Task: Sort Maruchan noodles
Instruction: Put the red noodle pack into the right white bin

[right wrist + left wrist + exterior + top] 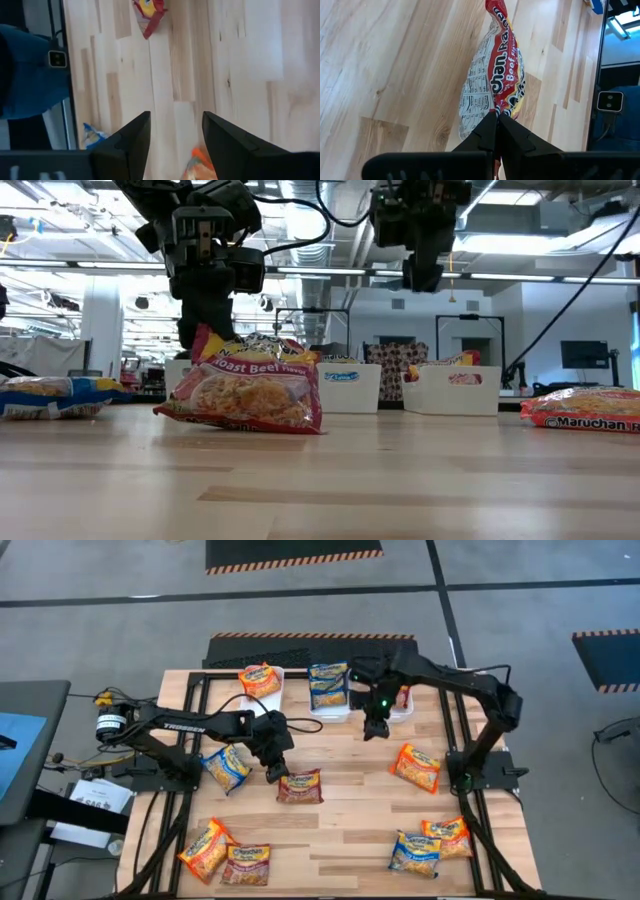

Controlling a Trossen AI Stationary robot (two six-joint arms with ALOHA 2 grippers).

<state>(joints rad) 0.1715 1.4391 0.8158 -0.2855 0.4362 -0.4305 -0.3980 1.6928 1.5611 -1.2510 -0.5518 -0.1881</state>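
Note:
A dark red Roast Beef noodle packet sits mid-table with my left gripper shut on it. My right gripper hangs open above the table near the far bins and holds nothing. Loose packets lie flat on the wood: a blue-and-yellow one, an orange one, an orange and a dark red one near left, and a blue and an orange one near right. My left gripper pinches the dark red packet by its left end seam between the two fingers, coming from above. That end is raised under the gripper and the packet tilts. Its lower side rests on the table.
Three white bins stand along the far edge: one with an orange packet, one with a blue-and-yellow packet, one with something red. Bare wood lies in the table's middle. The frame rails run along both sides.

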